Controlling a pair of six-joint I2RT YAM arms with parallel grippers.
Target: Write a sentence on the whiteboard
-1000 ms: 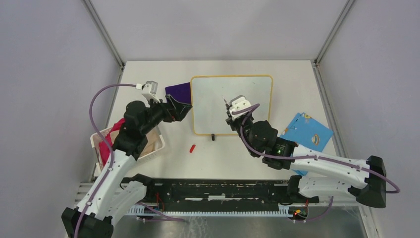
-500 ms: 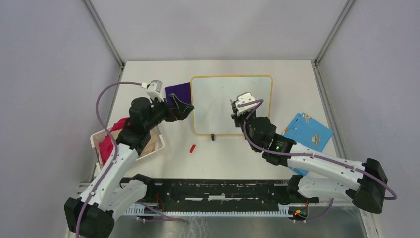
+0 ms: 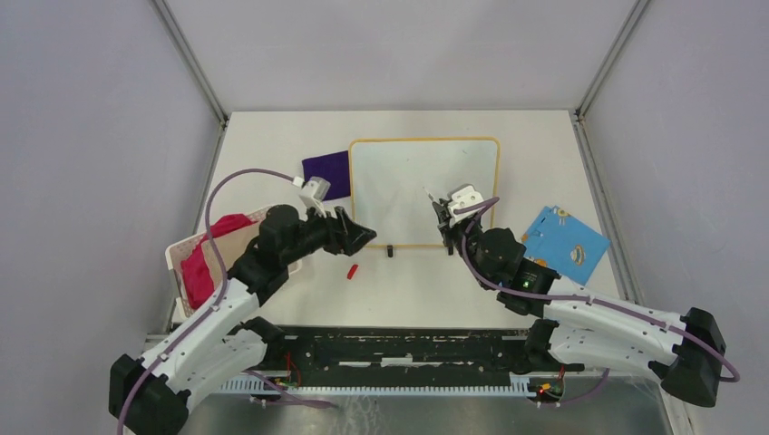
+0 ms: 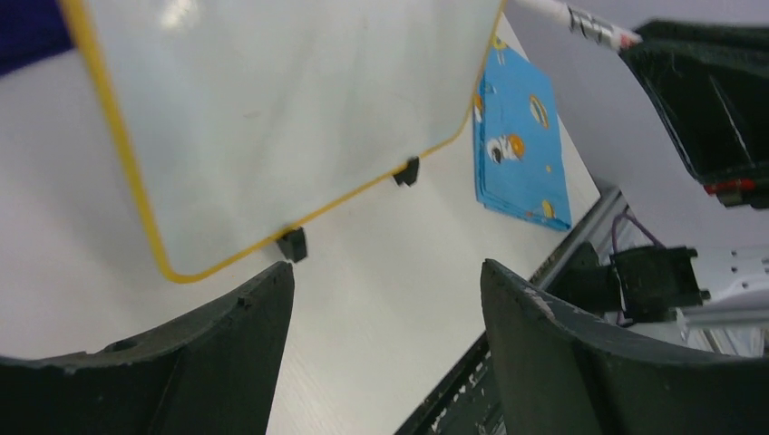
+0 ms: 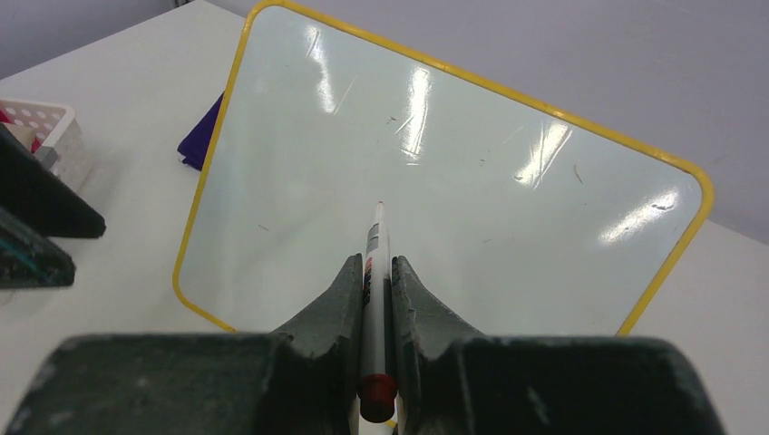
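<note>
**Marker poised over the board**

The whiteboard stands at a slant on the surface, its two black feet at the near edge. The right claw is clamped on a white marker, whose tip points at the board's glossy face. The left claw stands apart, holding nothing, near the board's near-left corner. A small red piece lies close by its tips. A purple cloth sits just beside the board's left edge and a blue card lies to its right. A white basket with a red cloth stands far left

A cloth lies left of the whiteboard, a card right.
</note>
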